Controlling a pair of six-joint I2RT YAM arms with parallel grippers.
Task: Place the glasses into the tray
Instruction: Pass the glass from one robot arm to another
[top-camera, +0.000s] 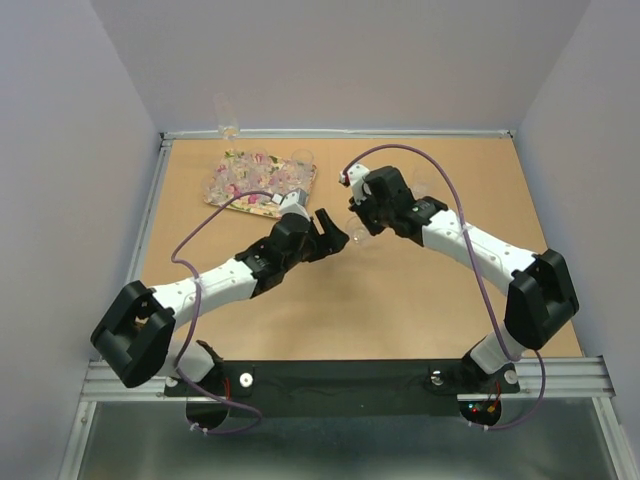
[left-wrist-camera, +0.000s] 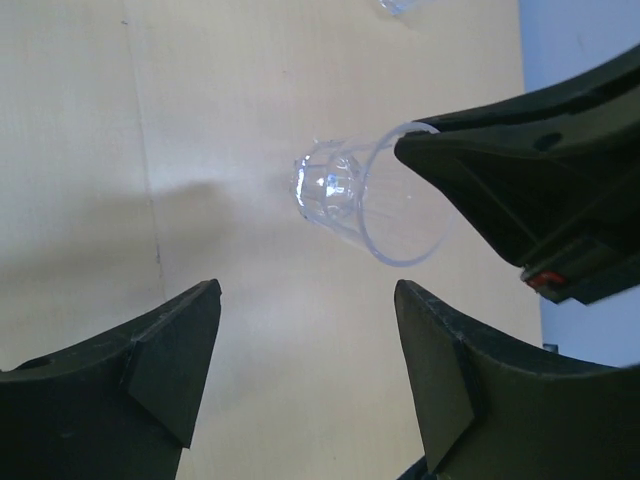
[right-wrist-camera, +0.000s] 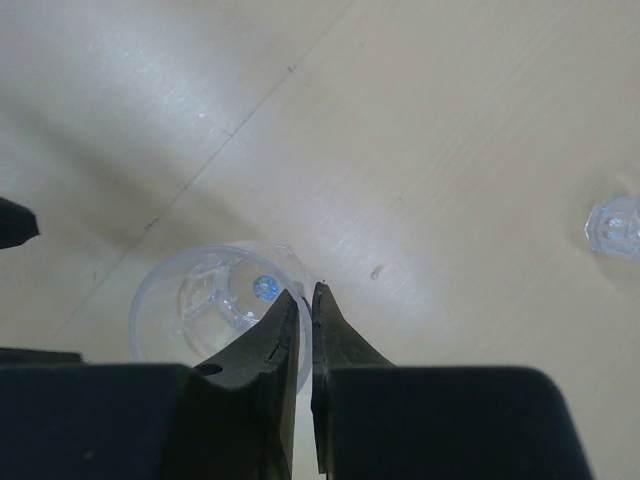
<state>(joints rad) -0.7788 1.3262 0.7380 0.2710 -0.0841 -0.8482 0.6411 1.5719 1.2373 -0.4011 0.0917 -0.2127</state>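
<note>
Mid-tabletop, right of the tray: one small clear colourless tumbler (right-wrist-camera: 215, 300) is pinched by its rim wall in the right pincer (right-wrist-camera: 305, 310). The fingers are nearly together, one inside the rim and one outside, with the glass wall between. The rim grip makes sense: it leaves the body free and lets the tumbler go down upright. Its shadow sits apart from it in the left wrist view, so I judge it's lifted off the tan wooden tabletop (top-camera: 420, 300), but I'm not certain.

Left pincer (left-wrist-camera: 305, 295) is wide open and empty, pointed at the tumbler from just short of it. It looks staged for a handover, since the tray is on the left arm's side.

Cream-yellow flowered rectangular tray (top-camera: 268, 200) sits far left and holds several clear glasses (top-camera: 250, 170). Two more are outside it: a loose clear glass (right-wrist-camera: 613, 225) right of the pincers, and a taller clear glass (top-camera: 229, 125) at the back edge behind the tray.

Risk: the thin-wall pinch could slip or swing in transfer.
</note>
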